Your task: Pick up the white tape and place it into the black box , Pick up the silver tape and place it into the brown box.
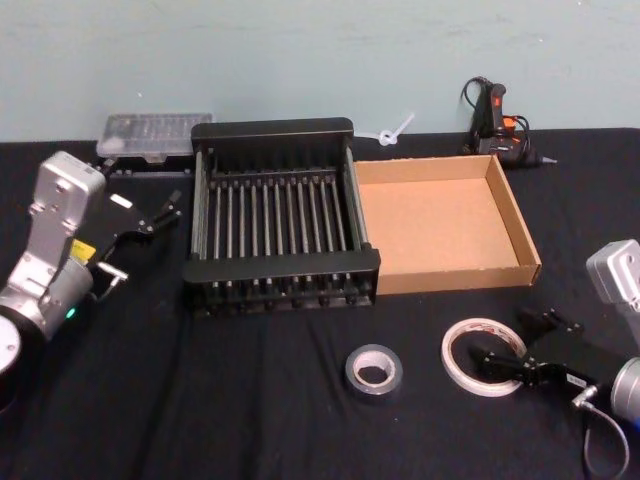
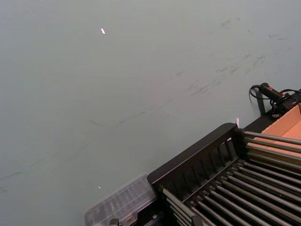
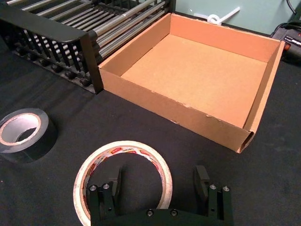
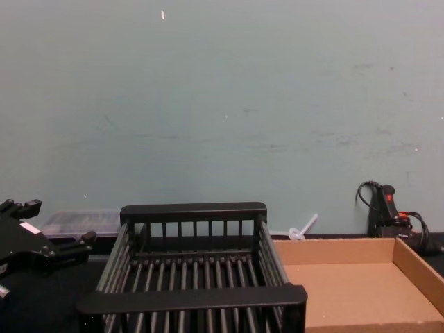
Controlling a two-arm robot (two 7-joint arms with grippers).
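Right pincer (image 3: 160, 184) spread wide, low over the white tape's (image 3: 123, 165) near rim, one finger inside its hole.

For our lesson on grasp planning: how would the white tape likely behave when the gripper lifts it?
The white tape is a thin, wide ring lying flat, so it is probably light and unlikely to roll. With the open right gripper straddling its rim, the thin wall may flex slightly when pinched and could swing or tilt once lifted.

Left gripper (image 1: 150, 222) raised at left side, fingers open. Right gripper (image 1: 497, 362) low at right, fingers (image 3: 202, 177) spread apart.
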